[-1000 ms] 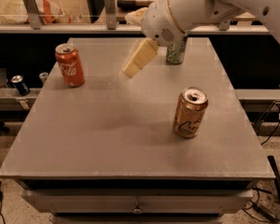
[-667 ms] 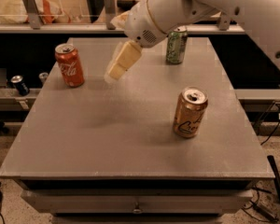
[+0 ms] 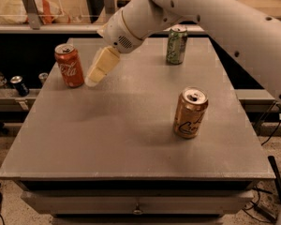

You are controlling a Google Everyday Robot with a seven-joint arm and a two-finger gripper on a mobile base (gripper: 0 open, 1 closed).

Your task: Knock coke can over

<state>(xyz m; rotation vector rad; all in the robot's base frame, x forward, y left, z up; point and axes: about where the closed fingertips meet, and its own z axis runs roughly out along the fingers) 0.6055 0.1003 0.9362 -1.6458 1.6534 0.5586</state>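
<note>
Three cans stand upright on the grey table (image 3: 131, 139). Ours, the coke can (image 3: 69, 65), is near its far left edge as seen, well apart from the gold can (image 3: 190, 113) and the green can (image 3: 176, 44). We judge the knock is about to land. We should push sideways against the can's upper half so it tips rather than slides, and keep the stroke short so it cannot roll off that edge. Our arm (image 3: 215, 18) reaches in from the upper right, slanting down across the table. Its gripper (image 3: 92, 78), claw wide open and holding nothing, points down beside the can's lower side; whether they touch, we cannot tell.
</note>
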